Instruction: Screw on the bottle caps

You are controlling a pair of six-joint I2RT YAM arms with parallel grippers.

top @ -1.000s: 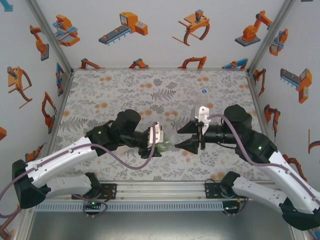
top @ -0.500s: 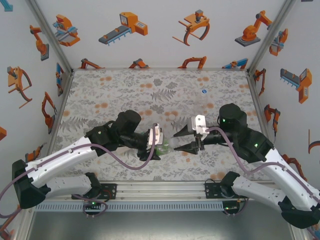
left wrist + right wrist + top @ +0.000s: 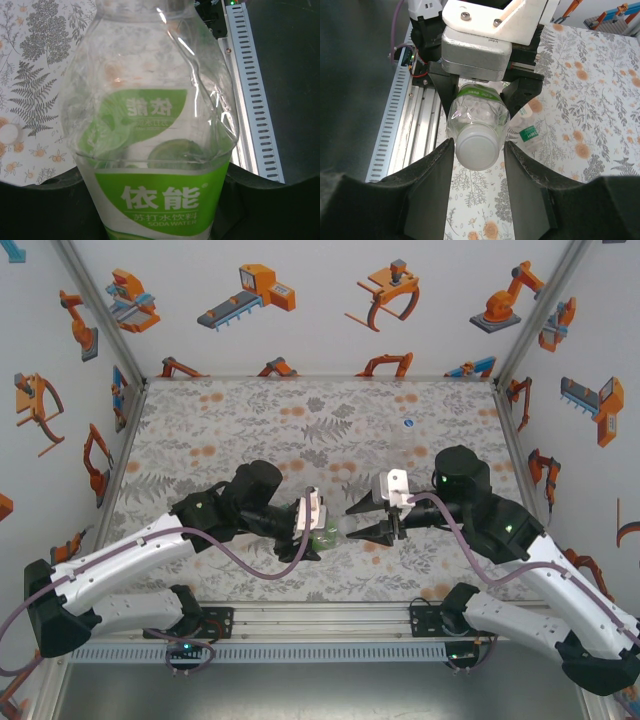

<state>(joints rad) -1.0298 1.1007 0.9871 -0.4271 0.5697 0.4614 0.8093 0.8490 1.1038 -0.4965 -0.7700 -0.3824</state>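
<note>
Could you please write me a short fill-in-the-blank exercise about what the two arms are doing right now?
1. The bottle held in the left gripper has a white and ____ label.
2. The right gripper is ____, with one finger on each side of the bottle's neck end.
3. A small ____ cap lies on the table, beyond both grippers.
Missing words: green; open; white.

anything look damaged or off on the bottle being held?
Yes: the labelled bottle clamped in the left gripper has a creased, dented clear shoulder above its label, seen from the left wrist. Its whitish cap sits between the open fingers of the right gripper. Nothing spilled.
</note>
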